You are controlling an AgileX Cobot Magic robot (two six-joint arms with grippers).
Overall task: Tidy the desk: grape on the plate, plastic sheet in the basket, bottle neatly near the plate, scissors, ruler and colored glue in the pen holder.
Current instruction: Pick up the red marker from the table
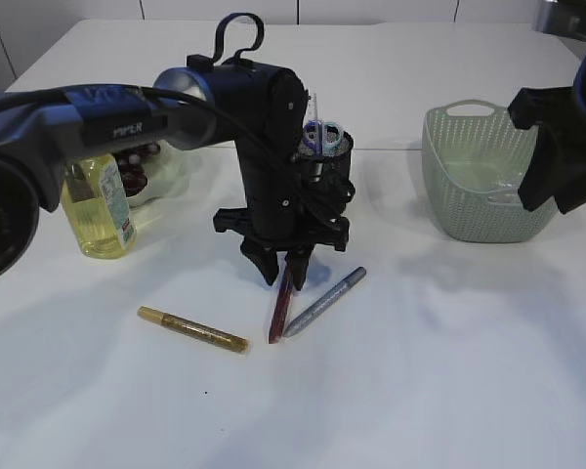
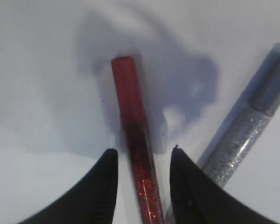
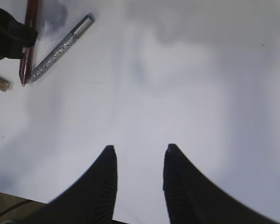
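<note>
Straddling the red glitter glue pen (image 2: 139,158) with left gripper (image 2: 142,156) spread, contact unclear. Hiding most of the pen holder (image 1: 334,156) and plate. Hovering right gripper (image 3: 137,151) spread, holding nothing.

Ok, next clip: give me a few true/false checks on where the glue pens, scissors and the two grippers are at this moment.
1. The red glue pen lies between the left gripper's jaws. True.
2. All three glue pens are in the pen holder. False: red, silver glue pen and gold glue pen lie on the table.
3. The scissors stand in the pen holder. True.
4. The right gripper holds the silver pen. False: its jaws are open over bare table.
5. The bottle lies inside the basket. False: it stands left, far from it.
</note>
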